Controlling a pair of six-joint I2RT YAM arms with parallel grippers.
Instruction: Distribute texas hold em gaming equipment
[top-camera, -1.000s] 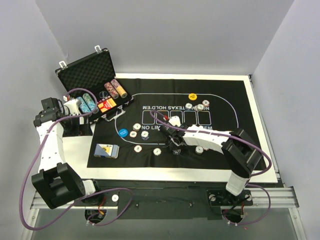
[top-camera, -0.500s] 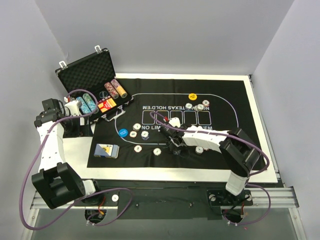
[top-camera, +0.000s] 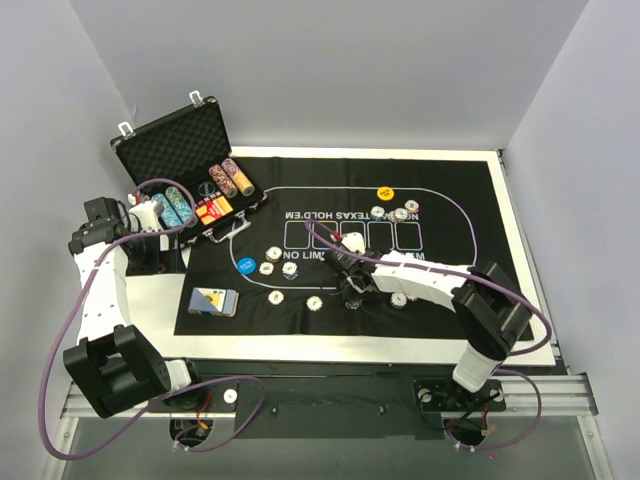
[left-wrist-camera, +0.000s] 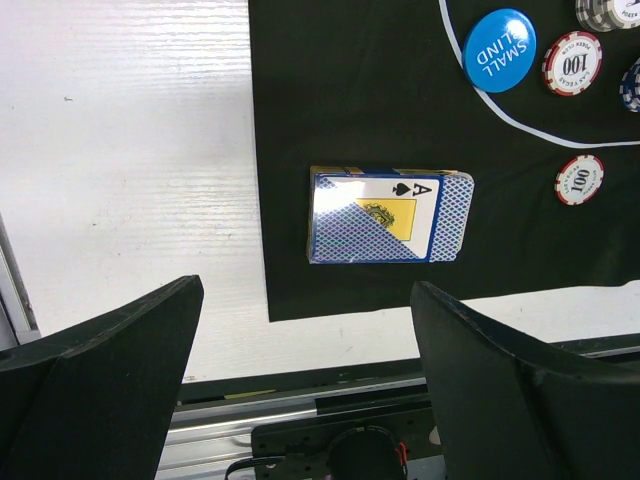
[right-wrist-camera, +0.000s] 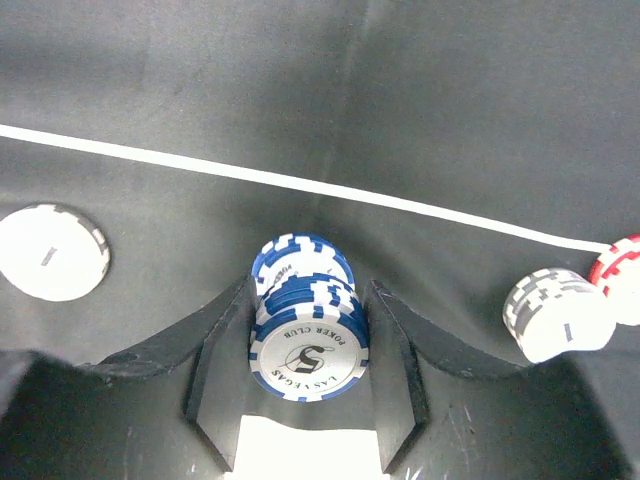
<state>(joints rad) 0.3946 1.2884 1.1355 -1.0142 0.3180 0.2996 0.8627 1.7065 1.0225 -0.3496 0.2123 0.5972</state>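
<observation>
Right wrist view: blue-and-white round poker-chip stack (right-wrist-camera: 309, 345) within right claw (right-wrist-camera: 310, 292).
Stack sat centred between both fingers, closely flanked; whether it was firmly grasped could not be told.

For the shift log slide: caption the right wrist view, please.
Right gripper fingers flank a blue poker chip stack on the black felt mat, white chips either side.
</observation>
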